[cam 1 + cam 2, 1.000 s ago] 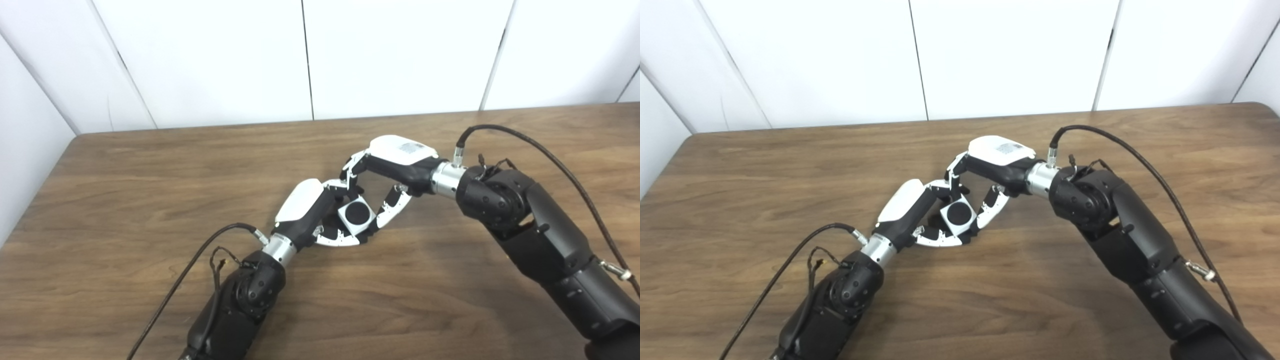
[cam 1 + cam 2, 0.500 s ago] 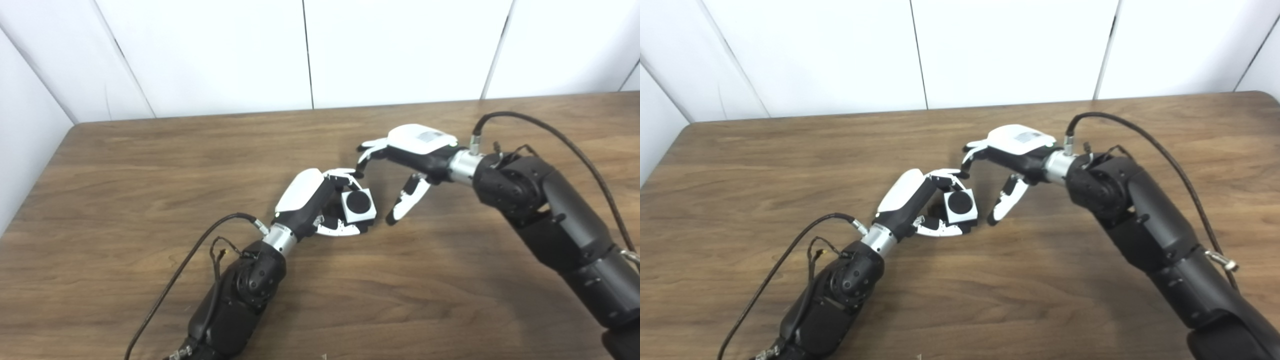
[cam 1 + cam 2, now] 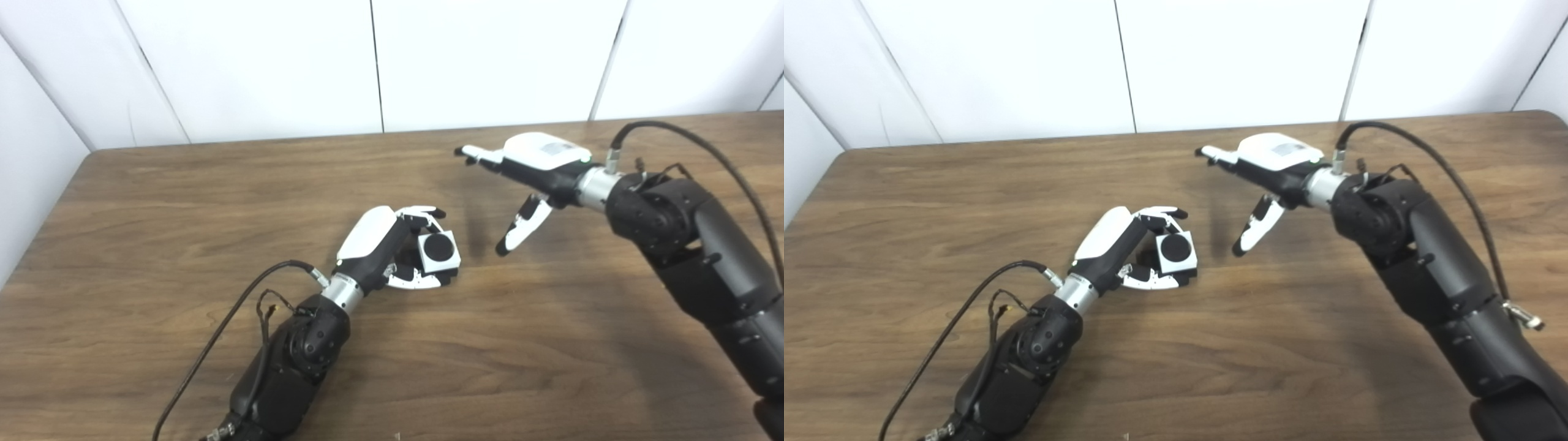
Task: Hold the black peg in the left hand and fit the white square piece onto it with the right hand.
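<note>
Black jointed arms, silver wrists, white-backed left hand [image 3: 383,245] and right hand [image 3: 536,168], looping black cables.

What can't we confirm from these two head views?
- Black peg: only its round end shows inside the white square piece; its shaft is hidden by the piece and the left hand in both views.
- How deep the piece sits: not visible.
- Right hand palm: faces down.
</note>
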Available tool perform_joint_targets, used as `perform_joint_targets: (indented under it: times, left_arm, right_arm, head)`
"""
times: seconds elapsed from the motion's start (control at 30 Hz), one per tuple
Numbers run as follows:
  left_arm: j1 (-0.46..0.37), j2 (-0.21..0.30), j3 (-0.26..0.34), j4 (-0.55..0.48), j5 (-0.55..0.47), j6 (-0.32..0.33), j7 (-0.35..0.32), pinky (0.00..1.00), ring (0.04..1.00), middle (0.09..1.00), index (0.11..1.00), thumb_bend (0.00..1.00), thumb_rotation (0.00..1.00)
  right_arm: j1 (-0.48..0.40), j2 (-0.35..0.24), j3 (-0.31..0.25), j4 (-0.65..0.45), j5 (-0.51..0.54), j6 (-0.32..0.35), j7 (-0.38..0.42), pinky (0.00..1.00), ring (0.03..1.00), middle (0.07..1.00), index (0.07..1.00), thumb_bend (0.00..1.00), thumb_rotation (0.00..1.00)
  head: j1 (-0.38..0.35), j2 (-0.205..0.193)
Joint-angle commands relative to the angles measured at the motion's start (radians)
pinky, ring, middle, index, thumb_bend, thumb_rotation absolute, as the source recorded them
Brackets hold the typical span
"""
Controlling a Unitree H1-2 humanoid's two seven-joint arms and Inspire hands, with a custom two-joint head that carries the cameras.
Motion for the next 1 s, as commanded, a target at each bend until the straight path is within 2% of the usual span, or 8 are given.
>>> perform_joint_targets:
  times: [0.0, 0.1, 0.2, 0.3, 0.4, 0.57, 0.73, 0.97]
  left_arm:
    - [0.008, 0.004, -0.018, 0.014, 0.006, 0.038, -0.058, 0.71, 0.853, 0.827, 0.49, 0.52, 0.07]
    - [0.009, 0.005, -0.019, 0.012, 0.009, 0.038, -0.057, 0.71, 0.848, 0.826, 0.49, 0.52, 0.07]
    - [0.008, 0.004, -0.018, 0.017, 0.005, 0.031, -0.054, 0.71, 0.845, 0.825, 0.49, 0.52, 0.07]
    - [0.006, 0.004, -0.018, 0.019, 0.004, 0.03, -0.054, 0.71, 0.845, 0.826, 0.489, 0.52, 0.07]
    - [0.004, 0.003, -0.018, 0.02, 0.005, 0.03, -0.054, 0.7, 0.844, 0.826, 0.489, 0.52, 0.07]
    - [0.001, 0.002, -0.019, 0.029, 0.007, 0.025, -0.05, 0.7, 0.843, 0.826, 0.489, 0.52, 0.07]
    - [0.001, 0.001, -0.018, 0.027, 0.005, 0.028, -0.053, 0.7, 0.844, 0.825, 0.489, 0.52, 0.07]
    - [-0.002, 0.001, -0.017, 0.027, -0.001, 0.03, -0.056, 0.71, 0.845, 0.825, 0.489, 0.52, 0.07]
  right_arm:
    - [-0.07, -0.017, -0.038, -0.016, 0.021, -0.018, -0.048, 0.85, 0.906, 0.923, 1.0, 1.0, 0.32]
    - [-0.082, -0.028, -0.07, -0.019, 0.023, -0.016, -0.076, 0.8, 0.891, 0.904, 0.98, 0.96, 0.31]
    - [-0.082, -0.028, -0.134, -0.053, 0.052, 0.021, -0.098, 0.74, 0.873, 0.884, 0.934, 0.89, 0.25]
    - [-0.085, -0.025, -0.18, -0.059, 0.077, 0.026, -0.127, 0.7, 0.856, 0.87, 0.907, 0.86, 0.22]
    - [-0.088, -0.019, -0.225, -0.054, 0.103, 0.011, -0.181, 0.66, 0.828, 0.852, 0.85, 0.83, 0.14]
    - [-0.086, -0.007, -0.263, -0.043, 0.141, -0.002, -0.246, 0.64, 0.804, 0.824, 0.808, 0.82, 0.09]
    - [-0.075, -0.009, -0.276, -0.007, 0.129, -0.067, -0.365, 0.61, 0.767, 0.79, 0.773, 0.81, 0.1]
    - [-0.055, 0.038, -0.323, -0.015, 0.192, -0.046, -0.455, 0.58, 0.731, 0.767, 0.754, 0.78, 0.05]
  head:
    - [0.001, 0.001]
    - [-0.002, 0.0]
    - [-0.005, 0.0]
    - [-0.006, 0.0]
    - [-0.007, -0.001]
    - [-0.008, -0.003]
    - [-0.01, -0.004]
    - [-0.016, -0.003]
